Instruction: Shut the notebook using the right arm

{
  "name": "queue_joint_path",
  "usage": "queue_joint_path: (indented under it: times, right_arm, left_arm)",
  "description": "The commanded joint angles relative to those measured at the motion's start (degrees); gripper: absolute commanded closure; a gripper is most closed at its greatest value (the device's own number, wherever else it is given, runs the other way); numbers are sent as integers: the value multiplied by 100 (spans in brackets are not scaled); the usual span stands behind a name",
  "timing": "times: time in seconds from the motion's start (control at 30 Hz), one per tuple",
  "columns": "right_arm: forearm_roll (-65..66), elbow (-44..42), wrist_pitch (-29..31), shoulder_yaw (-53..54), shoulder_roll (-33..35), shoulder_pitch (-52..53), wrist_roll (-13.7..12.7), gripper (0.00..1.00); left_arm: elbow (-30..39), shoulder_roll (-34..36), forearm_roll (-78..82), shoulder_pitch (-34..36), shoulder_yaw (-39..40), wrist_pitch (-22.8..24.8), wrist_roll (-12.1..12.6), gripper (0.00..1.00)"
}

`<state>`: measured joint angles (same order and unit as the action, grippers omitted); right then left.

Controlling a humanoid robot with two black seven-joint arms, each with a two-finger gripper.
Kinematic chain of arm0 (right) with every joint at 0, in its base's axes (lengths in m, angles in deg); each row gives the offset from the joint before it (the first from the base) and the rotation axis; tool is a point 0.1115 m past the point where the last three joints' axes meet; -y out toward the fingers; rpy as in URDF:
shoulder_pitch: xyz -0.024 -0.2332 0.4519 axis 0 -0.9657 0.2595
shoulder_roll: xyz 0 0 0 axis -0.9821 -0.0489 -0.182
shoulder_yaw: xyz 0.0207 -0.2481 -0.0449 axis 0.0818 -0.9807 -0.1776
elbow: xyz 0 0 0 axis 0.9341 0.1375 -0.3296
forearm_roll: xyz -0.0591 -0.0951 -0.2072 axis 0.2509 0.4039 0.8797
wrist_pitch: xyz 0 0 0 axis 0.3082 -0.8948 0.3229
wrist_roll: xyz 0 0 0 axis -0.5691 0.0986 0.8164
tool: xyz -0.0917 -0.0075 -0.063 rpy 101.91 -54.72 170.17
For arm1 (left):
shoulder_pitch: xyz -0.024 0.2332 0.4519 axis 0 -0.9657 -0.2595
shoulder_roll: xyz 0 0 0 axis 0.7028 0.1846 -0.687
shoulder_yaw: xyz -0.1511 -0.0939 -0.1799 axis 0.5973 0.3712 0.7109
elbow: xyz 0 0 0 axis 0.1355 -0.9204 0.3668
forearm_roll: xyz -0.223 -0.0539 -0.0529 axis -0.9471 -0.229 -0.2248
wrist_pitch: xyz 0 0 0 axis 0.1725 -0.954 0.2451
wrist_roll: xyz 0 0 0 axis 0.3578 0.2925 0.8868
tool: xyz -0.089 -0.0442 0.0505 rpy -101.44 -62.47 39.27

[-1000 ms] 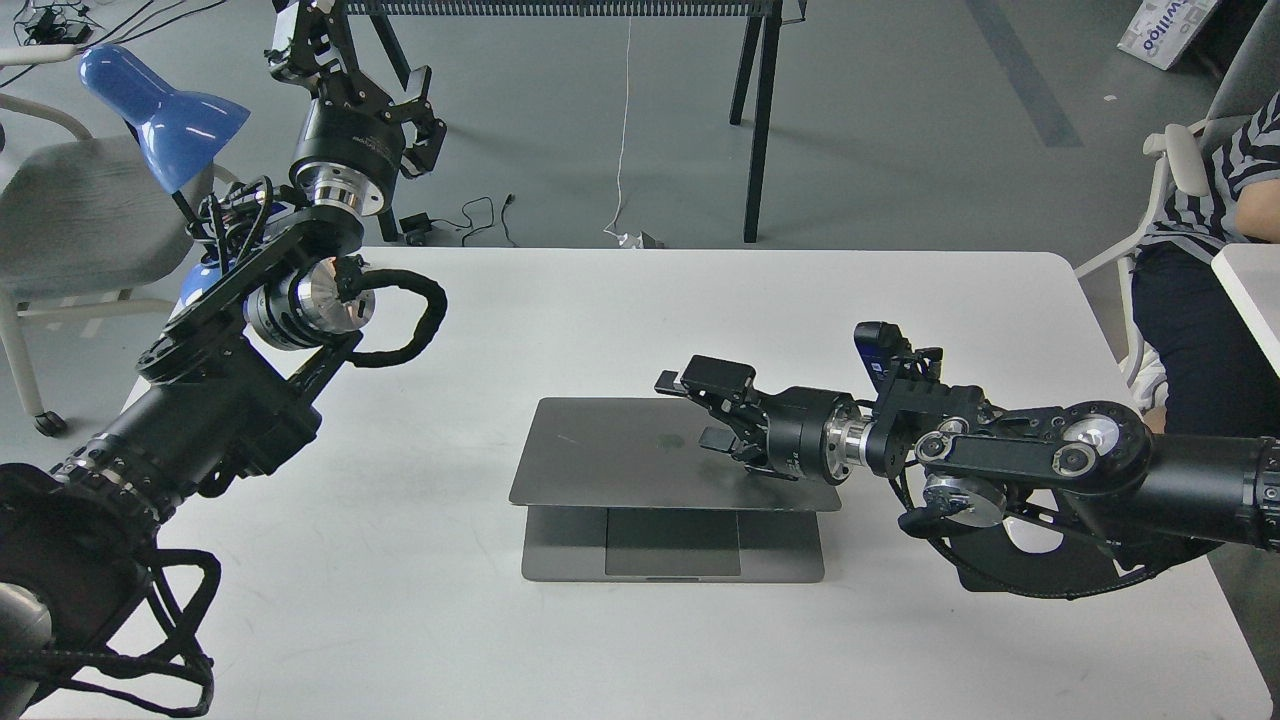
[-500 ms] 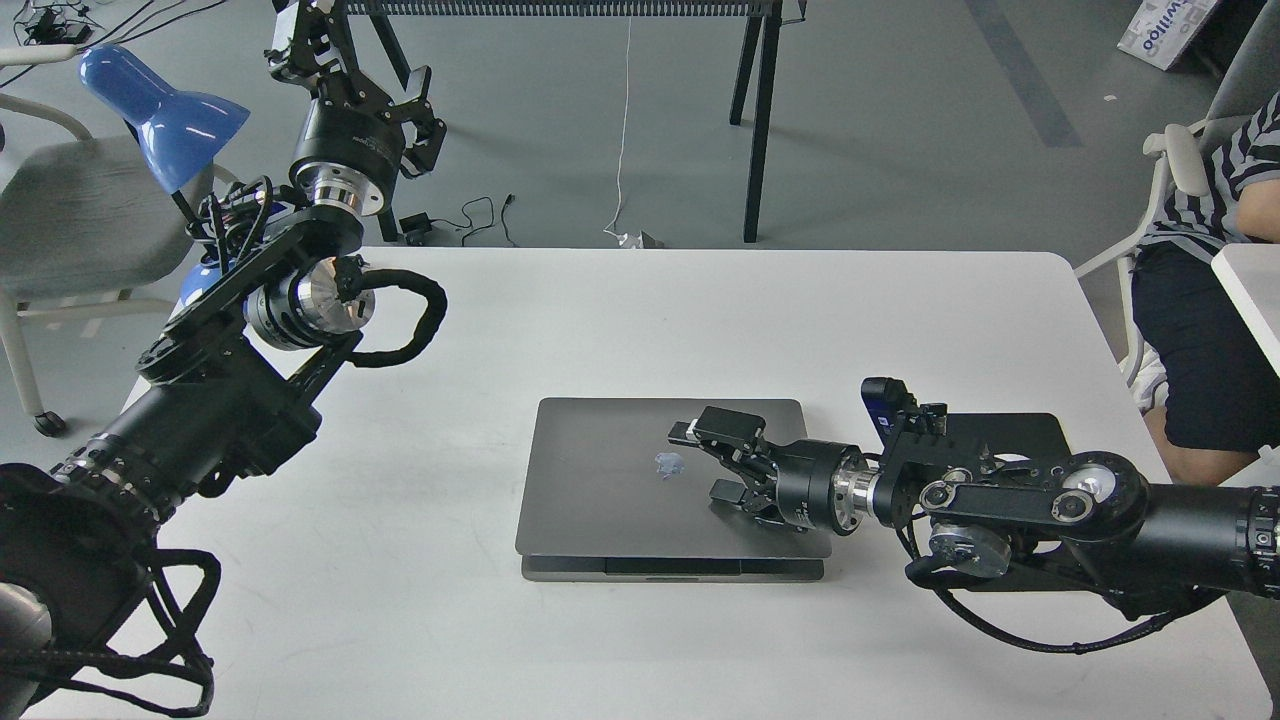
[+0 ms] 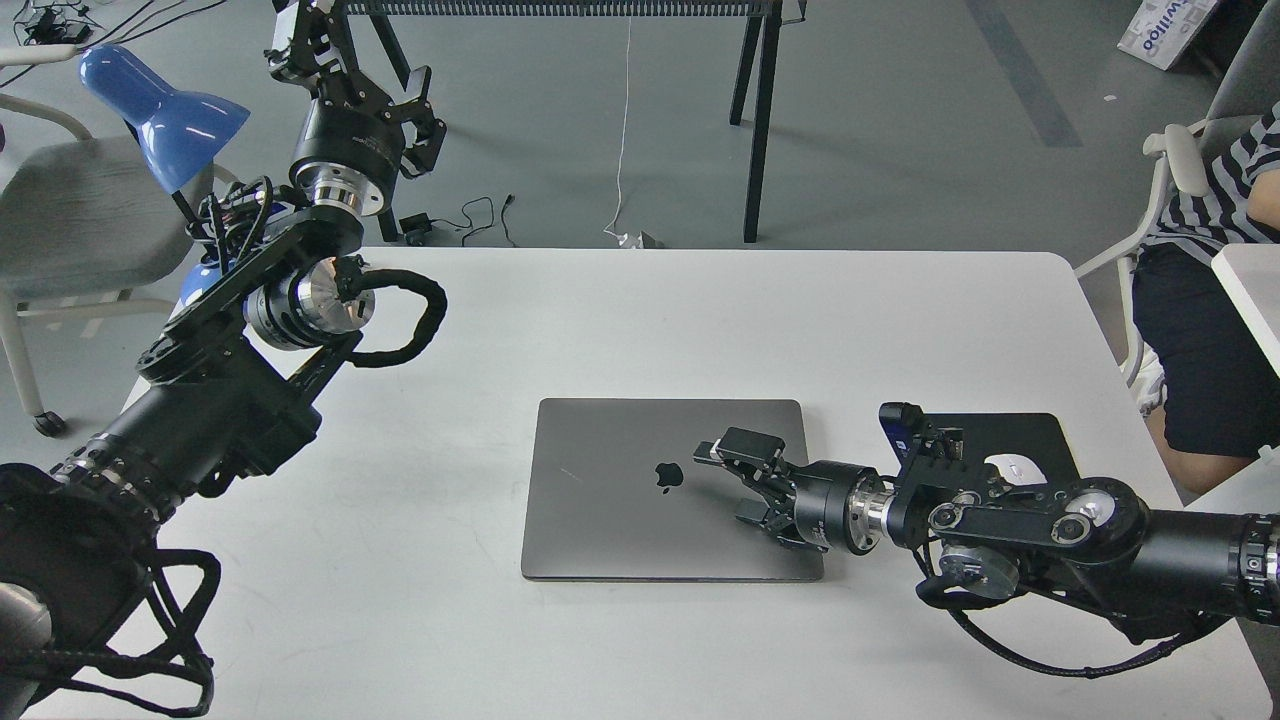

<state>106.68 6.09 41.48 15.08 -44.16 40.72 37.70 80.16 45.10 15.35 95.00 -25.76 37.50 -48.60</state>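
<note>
One laptop [image 3: 640, 490] lies flat on the white bench [image 3: 600, 300], lid fully down, apple logo [image 3: 669, 476] facing up. It sits a bit right of centre, nearer the front edge than the back, its sides roughly parallel to the bench edges.

R arm [image 3: 1100, 530] comes in from the right edge, low over the bench, reaching left. R gripper [image 3: 735, 480] is over the lid's right part, just right of the logo; fingers [image 3: 748, 446] spread apart, nothing between them. Looks to be on or just above the lid, can't tell if touching.

Black pad [image 3: 1030, 435] lies near the right edge, partly hidden by the R arm, w/ a white mouse [image 3: 1012, 468] on it.

L arm [image 3: 220, 400] rises from the front-left corner area, bent upward. L gripper [image 3: 345, 70] is held high past the back-left corner, well apart from the laptop; fingers spread apart, nothing between them.

Blue lamp [image 3: 165, 115] stands off the left side.
</note>
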Motion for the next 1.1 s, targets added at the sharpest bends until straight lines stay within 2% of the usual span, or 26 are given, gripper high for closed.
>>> queue_joint_path:
  times: [0.0, 0.2, 0.4, 0.57, 0.77, 1.07]
  right_arm:
    - [-8, -103, 0, 2, -88, -52, 4, 0]
    - [-25, 414, 53, 309, 25, 194, 13, 0]
    - [-34, 1197, 44, 512, 579, 729, 13, 0]
    - [-69, 1216, 27, 1319, 930, 862, 30, 0]
    - [-227, 751, -157, 2769, 1063, 801, 57, 0]
    - [-623, -1102, -228, 4334, 501, 678, 30, 0]
  left_arm:
    - [-1, 0, 2, 0, 0, 0, 0, 0]
    - [-1, 0, 2, 0, 0, 0, 0, 0]
    - [-1, 0, 2, 0, 0, 0, 0, 0]
    - [-1, 0, 2, 0, 0, 0, 0, 0]
    - [-1, 0, 2, 0, 0, 0, 0, 0]
    - [-1, 0, 2, 0, 0, 0, 0, 0]
